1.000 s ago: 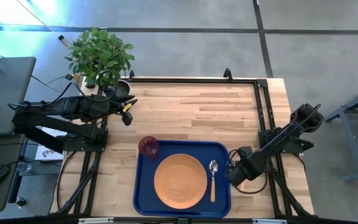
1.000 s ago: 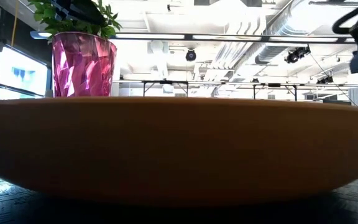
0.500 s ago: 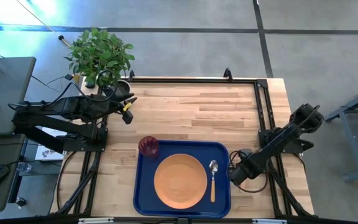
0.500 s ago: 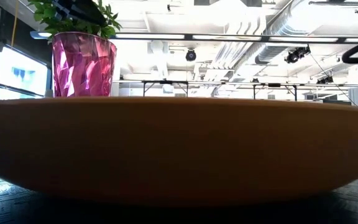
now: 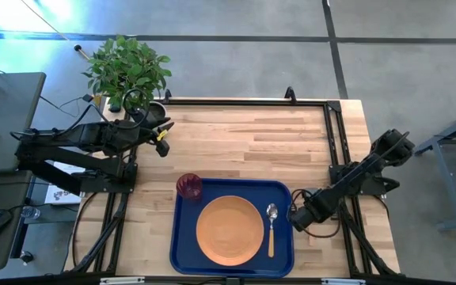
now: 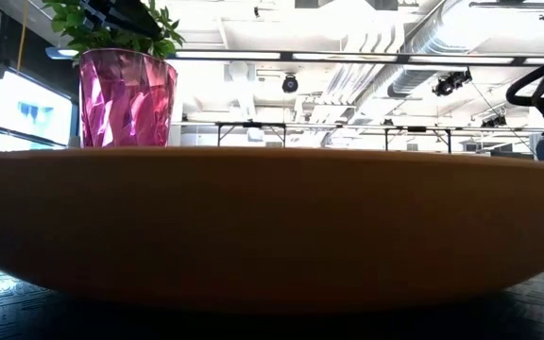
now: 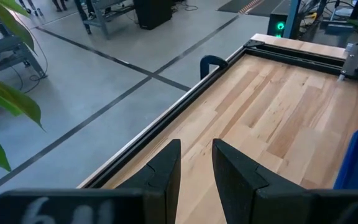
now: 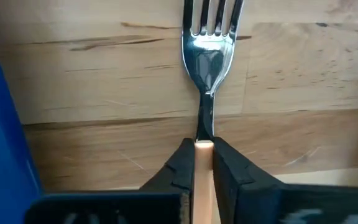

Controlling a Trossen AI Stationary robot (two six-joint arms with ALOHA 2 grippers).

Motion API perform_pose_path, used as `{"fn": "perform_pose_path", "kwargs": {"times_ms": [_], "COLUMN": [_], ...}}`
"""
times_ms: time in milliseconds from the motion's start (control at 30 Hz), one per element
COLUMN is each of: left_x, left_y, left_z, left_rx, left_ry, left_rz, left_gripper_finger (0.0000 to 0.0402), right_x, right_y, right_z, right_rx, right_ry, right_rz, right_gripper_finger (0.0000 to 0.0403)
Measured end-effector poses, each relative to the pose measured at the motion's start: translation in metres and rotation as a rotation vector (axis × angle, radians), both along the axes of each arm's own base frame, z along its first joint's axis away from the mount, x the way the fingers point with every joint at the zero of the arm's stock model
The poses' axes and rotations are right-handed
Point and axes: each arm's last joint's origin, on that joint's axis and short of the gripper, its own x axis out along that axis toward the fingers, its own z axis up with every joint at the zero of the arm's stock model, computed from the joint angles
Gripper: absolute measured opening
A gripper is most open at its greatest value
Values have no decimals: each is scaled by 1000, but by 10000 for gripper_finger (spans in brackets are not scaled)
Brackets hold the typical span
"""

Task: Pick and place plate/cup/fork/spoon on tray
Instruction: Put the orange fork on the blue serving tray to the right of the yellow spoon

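Task status, left to right: the dark-red cup (image 5: 188, 187) is standing on the blue tray (image 5: 182, 247) at its far left corner. The orange plate (image 5: 229, 230) is lying at the tray centre. The spoon (image 5: 271, 228) is lying on the tray just right of the plate, bowl pointing away from the near edge. Three of four pieces are judged placed; only the fork (image 8: 208, 59) is remaining.

The left gripper (image 7: 194, 163) is waiting near the plant (image 5: 127, 70), fingers nearly together with a narrow gap, holding nothing.

The right gripper (image 8: 203, 163) is working just right of the tray. Its jaws are clamping the fork handle between them. The tines are extending forward of the jaws over bare wood, and the tray edge is lying to one side of them.

No brand, label or legible writing is showing.
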Motion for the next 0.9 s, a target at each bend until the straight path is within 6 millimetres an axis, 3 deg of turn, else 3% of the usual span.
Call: {"fn": "perform_pose_path", "kwargs": {"times_ms": [233, 500, 733, 900], "left_x": [0, 0, 0, 0], "left_y": [0, 0, 0, 0], "left_z": [0, 0, 0, 0], "left_rx": [10, 10, 10, 9], "left_ry": [10, 10, 10, 10], "left_rz": [-5, -5, -5, -6], "left_gripper_finger": [81, 81, 81, 81], "right_x": [4, 16, 36, 47], "right_y": [4, 12, 19, 15], "right_z": [11, 50, 83, 92], "right_rx": [-18, -71, -91, -151], "right_ry": [32, 44, -106, -211], "right_rz": [5, 10, 14, -12], "right_gripper_finger": [16, 8, 7, 7]}}
